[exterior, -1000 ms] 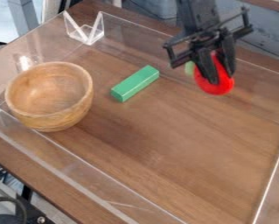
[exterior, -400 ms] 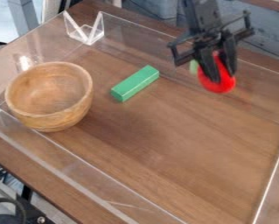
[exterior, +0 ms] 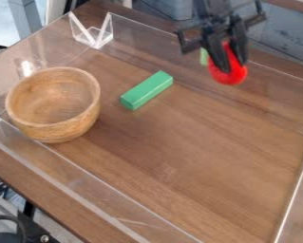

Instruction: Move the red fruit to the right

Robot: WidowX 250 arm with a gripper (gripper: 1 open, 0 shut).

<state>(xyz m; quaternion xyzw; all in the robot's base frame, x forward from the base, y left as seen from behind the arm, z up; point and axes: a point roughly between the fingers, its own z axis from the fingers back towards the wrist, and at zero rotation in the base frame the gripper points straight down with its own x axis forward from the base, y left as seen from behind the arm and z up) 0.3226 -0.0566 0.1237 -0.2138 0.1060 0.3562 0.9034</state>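
The red fruit (exterior: 229,70) is a small bright red roundish toy with a bit of green near its top. It hangs at the upper right of the camera view, above the wooden table (exterior: 192,142). My black gripper (exterior: 223,55) comes down from the top edge and is shut on the red fruit, its fingers (exterior: 230,43) clasping it from both sides. The fruit's upper half is partly hidden by the fingers.
A green rectangular block (exterior: 146,91) lies near the table's middle. A wooden bowl (exterior: 52,102) stands at the left. Clear acrylic walls (exterior: 90,33) ring the table, with a low clear edge along the front and right.
My gripper has carried the red fruit upward in the picture, toward the far edge. The block and bowl have not moved.
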